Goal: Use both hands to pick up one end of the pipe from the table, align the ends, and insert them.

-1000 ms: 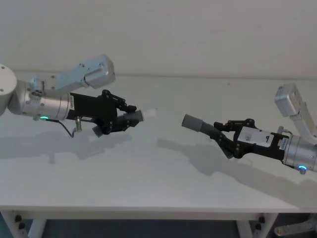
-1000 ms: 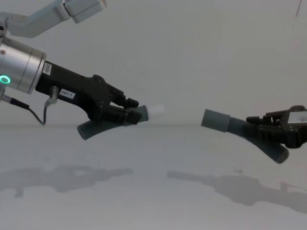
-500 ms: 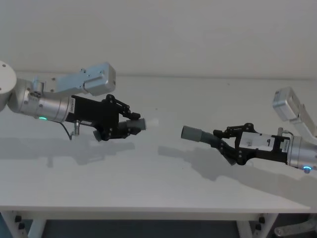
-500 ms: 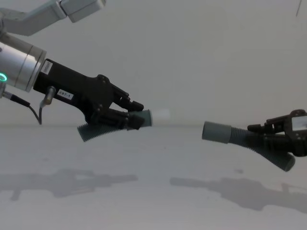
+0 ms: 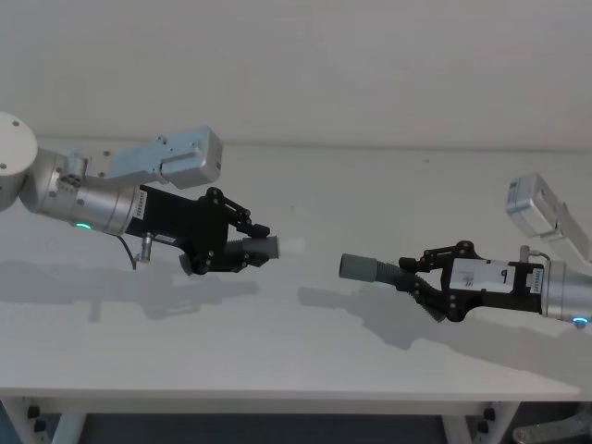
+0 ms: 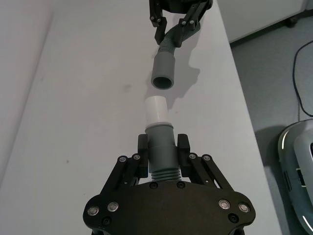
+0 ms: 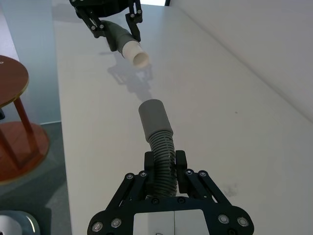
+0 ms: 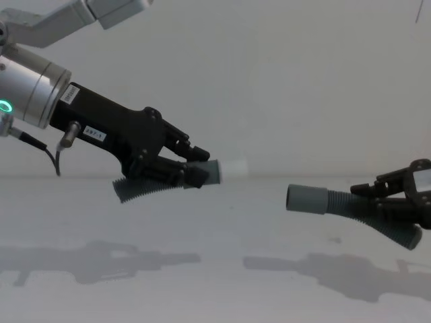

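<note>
The left arm has drawn in toward the middle of the head view over the last second, so the gap between the two hose pieces is narrower. The right piece also lies flatter and lower in the chest view than it did.

The left gripper (image 5: 248, 248), left of centre in the head view, has its fingers closed on the left hose piece (image 5: 264, 248). That piece's white tip (image 5: 290, 246) points toward the right of the frame. The right gripper (image 5: 418, 285), right of centre, is clamped on the ribbed part of the right hose piece (image 5: 388, 274), with the grey cuff (image 5: 356, 267) facing the tip. Both pieces are held in the air above the table (image 5: 277, 361), near each other but not touching.

The step in hand looks like the final lining-up before insertion. From the chest view, the tip sits a little higher in the frame than the cuff, so the heights probably need matching first. The left piece could come down or the right piece could rise.

From the left wrist view, the mouth of the cuff seems nearly on line with the tip. Both axes should be made straight before closing the gap. Closing slowly and straight along that shared line would suit best, since a tilted tip could catch on the cuff's rim. The bendy ribbed hose may also flex under a push.
</note>
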